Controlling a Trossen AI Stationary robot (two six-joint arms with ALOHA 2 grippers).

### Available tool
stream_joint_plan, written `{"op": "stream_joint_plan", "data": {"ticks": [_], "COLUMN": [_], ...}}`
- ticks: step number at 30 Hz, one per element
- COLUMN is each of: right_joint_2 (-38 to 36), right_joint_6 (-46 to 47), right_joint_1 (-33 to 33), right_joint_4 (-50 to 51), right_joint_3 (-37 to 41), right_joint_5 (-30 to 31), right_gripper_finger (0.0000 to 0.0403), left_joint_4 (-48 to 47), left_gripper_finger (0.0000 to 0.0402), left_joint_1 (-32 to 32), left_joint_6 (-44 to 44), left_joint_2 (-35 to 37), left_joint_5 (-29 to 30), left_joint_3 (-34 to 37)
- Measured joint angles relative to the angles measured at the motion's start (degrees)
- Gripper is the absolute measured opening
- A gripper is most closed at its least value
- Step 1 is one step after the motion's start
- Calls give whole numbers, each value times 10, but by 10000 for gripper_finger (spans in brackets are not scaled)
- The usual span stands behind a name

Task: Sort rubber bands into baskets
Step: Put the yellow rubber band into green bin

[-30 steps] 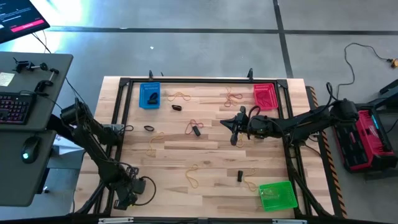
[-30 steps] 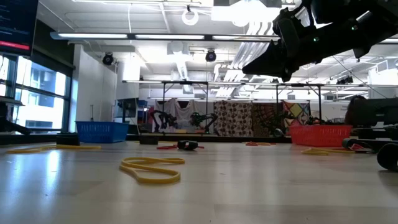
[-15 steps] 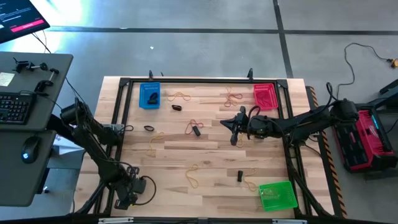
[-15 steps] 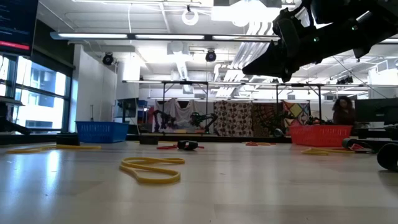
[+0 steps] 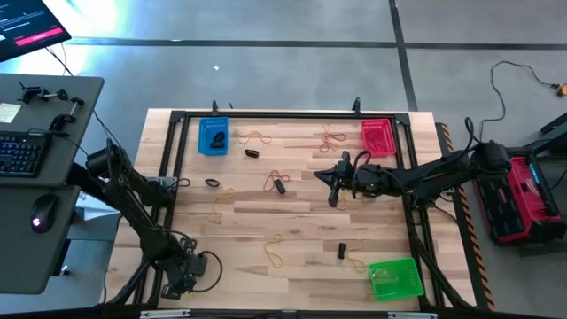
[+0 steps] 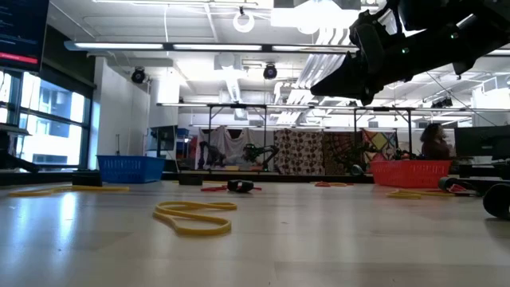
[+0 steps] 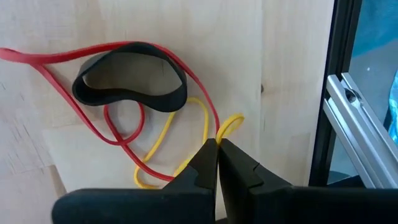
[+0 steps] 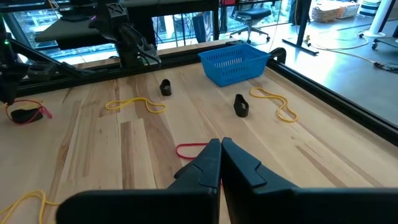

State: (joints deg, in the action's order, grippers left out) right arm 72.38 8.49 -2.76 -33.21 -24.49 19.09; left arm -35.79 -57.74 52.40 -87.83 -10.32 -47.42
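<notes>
Red, yellow and black rubber bands lie flat and scattered on the wooden table (image 5: 301,221). The blue basket (image 5: 213,136) stands at the far left, the red basket (image 5: 376,137) at the far right and the green basket (image 5: 395,277) at the near right. My left gripper (image 7: 218,142) is shut at the table's near left corner, over a tangle of a red band (image 7: 118,134), a black band (image 7: 130,93) and a yellow band (image 7: 231,123). My right gripper (image 5: 335,184) is shut and empty, raised above the table's middle (image 6: 319,88), with a red band (image 8: 191,149) just ahead of it. My left gripper's shut fingertips point down and pinch the yellow band's small loop (image 7: 227,127), which sticks up from between them.
A black metal frame (image 5: 292,115) runs along the table's edges; its rail (image 7: 326,93) is close beside my left gripper. A yellow band (image 6: 195,217) lies near the low camera. A red and black case (image 5: 523,199) stands off the table at the right.
</notes>
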Motion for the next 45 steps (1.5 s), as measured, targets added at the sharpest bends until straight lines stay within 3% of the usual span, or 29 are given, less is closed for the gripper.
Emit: {"op": "stream_joint_plan", "data": {"ticks": [16, 26, 30, 45], "right_joint_2": [0, 0, 0, 0], "right_joint_6": [0, 0, 0, 1], "right_joint_1": [0, 0, 0, 0], "right_joint_4": [0, 3, 6, 8], "right_joint_3": [0, 0, 0, 0], "right_joint_5": [2, 2, 2, -1], "right_gripper_finger": [1, 1, 1, 1], "left_joint_4": [-14, -112, -153, -153], "left_gripper_finger": [1, 0, 0, 0], "left_joint_1": [17, 42, 55, 158], "left_joint_6": [-23, -20, -20, -78], "left_joint_2": [5, 55, 81, 182], "left_joint_5": [-14, -5, 15, 140], "left_joint_3": [-22, -75, -86, -113]}}
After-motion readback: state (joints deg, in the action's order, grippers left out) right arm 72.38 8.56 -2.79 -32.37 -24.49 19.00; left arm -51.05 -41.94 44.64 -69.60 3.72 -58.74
